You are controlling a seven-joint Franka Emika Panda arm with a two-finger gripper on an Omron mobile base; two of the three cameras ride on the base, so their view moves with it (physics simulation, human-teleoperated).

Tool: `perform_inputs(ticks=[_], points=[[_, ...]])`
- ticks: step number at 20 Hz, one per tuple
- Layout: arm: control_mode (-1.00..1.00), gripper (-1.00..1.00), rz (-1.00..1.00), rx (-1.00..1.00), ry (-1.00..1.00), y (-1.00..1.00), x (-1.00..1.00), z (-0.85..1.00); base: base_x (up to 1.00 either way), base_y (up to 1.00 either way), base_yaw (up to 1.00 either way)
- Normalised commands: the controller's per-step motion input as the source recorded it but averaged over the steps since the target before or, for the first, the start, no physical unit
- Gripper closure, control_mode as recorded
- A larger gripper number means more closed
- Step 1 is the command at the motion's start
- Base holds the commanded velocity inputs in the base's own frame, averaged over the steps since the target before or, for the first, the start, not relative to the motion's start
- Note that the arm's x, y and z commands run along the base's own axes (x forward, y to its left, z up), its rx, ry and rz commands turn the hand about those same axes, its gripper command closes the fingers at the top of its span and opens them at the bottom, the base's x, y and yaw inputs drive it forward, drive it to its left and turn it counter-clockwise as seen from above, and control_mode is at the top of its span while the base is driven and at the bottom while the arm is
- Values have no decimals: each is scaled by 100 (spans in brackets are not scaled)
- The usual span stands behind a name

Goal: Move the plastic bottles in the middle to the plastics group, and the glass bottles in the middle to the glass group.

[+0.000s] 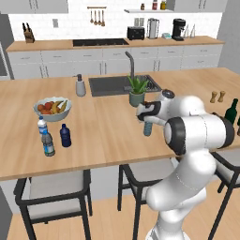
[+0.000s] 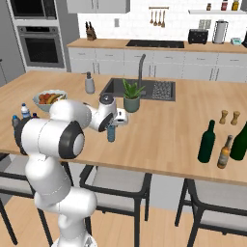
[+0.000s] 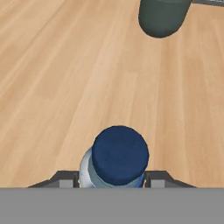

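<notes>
Fingers (image 3: 65, 178) are sitting narrowed on either side of the pale-blue water bottle (image 3: 114, 159), blue cap poking up between them; they are looking clamped on it, though actual pad contact is hidden at the frame edge. Gripper (image 1: 148, 123) is hanging just in front of the potted plant (image 1: 137, 91), bottle upright under it, base at or just above the counter (image 1: 103, 126) — cannot tell which. Landmark: the plant. Sink (image 1: 112, 85) is lying right behind it. Squat navy bottle (image 1: 65, 135) is standing well to the plant's left, near the white-capped clear bottle (image 1: 42, 126) and the greyish bottle (image 1: 48, 144), all just in front of the fruit bowl (image 1: 52, 108). Green wine bottle (image 2: 207, 142) is standing well to the plant's right, beside a small brown bottle (image 2: 224, 152) and another dark bottle (image 2: 240, 141) cut off at the edge. Wooden shakers (image 2: 229, 117) are sitting just behind those.
</notes>
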Motion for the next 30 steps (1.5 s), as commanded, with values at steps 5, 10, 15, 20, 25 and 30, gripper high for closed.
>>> perform_inputs(ticks=[5,10,15,20,25,30], points=[[-100,100,29,0,-2,97,0,6,0,0,0],[-100,100,37,0,0,100,1,0,0,0,0],[-100,100,37,0,0,100,0,0,0,0,0],[-100,100,29,-6,-1,98,0,0,0,0,0],[-100,100,19,-1,-4,66,0,-7,0,0,0],[-100,100,16,0,-10,55,15,-4,0,0,0]])
